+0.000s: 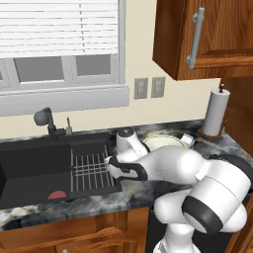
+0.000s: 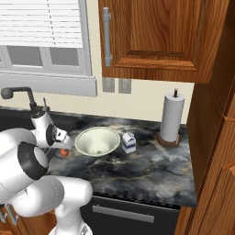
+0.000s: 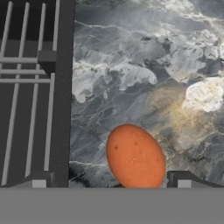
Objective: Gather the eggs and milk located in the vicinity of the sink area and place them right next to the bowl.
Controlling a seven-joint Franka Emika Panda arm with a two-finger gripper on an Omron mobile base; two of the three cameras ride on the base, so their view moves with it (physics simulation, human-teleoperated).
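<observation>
Hovering wide-open, empty claw (image 3: 109, 181) over smooth orange-brown egg (image 3: 135, 156) near sink-side surface (image 3: 144, 65) edge; white milk carton (image 2: 129, 142) already sitting beside pale round bowl (image 2: 97, 141).

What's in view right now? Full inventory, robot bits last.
egg: 1, orange-brown, on the counter beside the sink edge, between the fingertips
milk carton: 1, white with bluish patch, on the counter right of the bowl
bowl: 1, pale greenish-white, on the counter
sink: 1, black, wire rack inside, dark faucet behind
red piece: 1, flat, in the sink
paper-towel roll: 1, white, upright on the counter
gripper: 1, dark tips, open over the egg
</observation>
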